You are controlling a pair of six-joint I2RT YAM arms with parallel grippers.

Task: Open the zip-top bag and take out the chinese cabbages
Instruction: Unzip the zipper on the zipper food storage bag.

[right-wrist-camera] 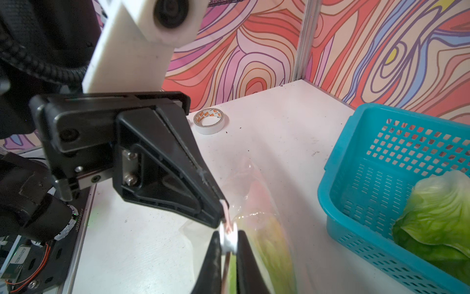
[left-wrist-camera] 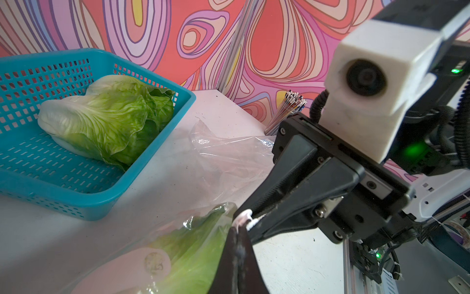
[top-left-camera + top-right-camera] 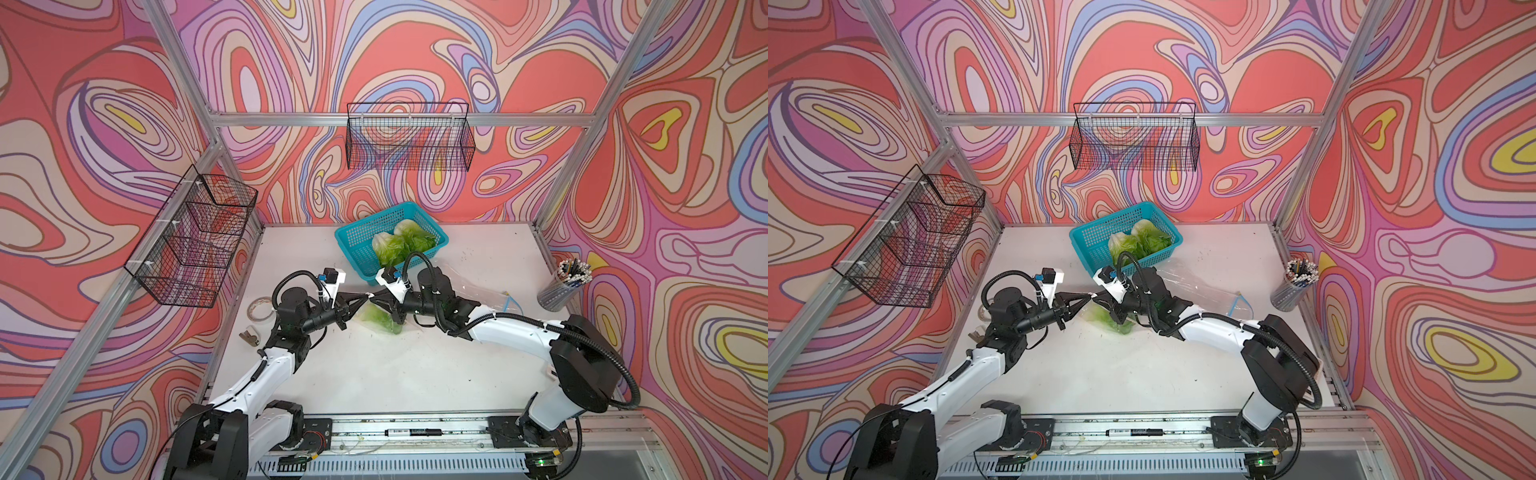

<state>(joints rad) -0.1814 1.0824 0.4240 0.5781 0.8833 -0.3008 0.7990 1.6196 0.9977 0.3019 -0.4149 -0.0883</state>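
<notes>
Left claw (image 3: 366, 296) and right claw (image 3: 375, 300) meet tip to tip above the middle of the surface (image 3: 374, 374). Both are closed on the upper rim of the zip-top bag (image 2: 203, 212). One chinese cabbage (image 3: 384, 322) lies inside that bag directly beneath the two claws, resting on the surface with its pale base on the left-arm side. A second chinese cabbage (image 3: 386, 249) and a third chinese cabbage (image 3: 415, 235) lie touching in the teal basket (image 3: 353, 243) near the far edge, apart from both claws. In the right wrist view, a small white piece sits between the right claw's fingers (image 1: 245, 264); slider or folded film cannot be told. Clear film (image 3: 482, 291) with a blue strip lies toward the right edge, and the right arm hides whether it joins the held bag. Both wrist views cut off the bagged cabbage's near end.
</notes>
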